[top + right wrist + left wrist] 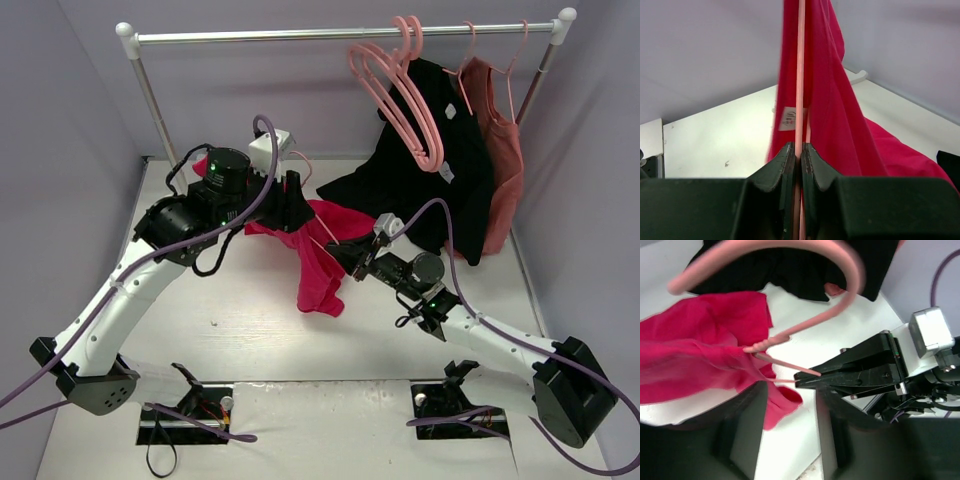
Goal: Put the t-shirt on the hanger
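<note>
The crimson-pink t-shirt (pixel 322 265) hangs bunched between my two grippers above the table; it also shows in the left wrist view (pixel 695 350) and the right wrist view (pixel 840 115). The thin pink hanger (pixel 840 275) has its hook free and one arm inside the shirt. My right gripper (pixel 350 252) is shut on the hanger's thin rod (pixel 800 75), its jaws pressed together around it (pixel 800 149). My left gripper (pixel 297 205) is partly open, its fingers a little apart (pixel 790 392), with the shirt's edge hanging beside the left finger (pixel 740 430).
A metal rail (pixel 340 36) spans the back. Spare pink hangers (pixel 405 100), a black shirt (pixel 430 180) and a rust-red sleeveless top (pixel 500 150) hang at its right. The black shirt's hem lies on the table behind the grippers.
</note>
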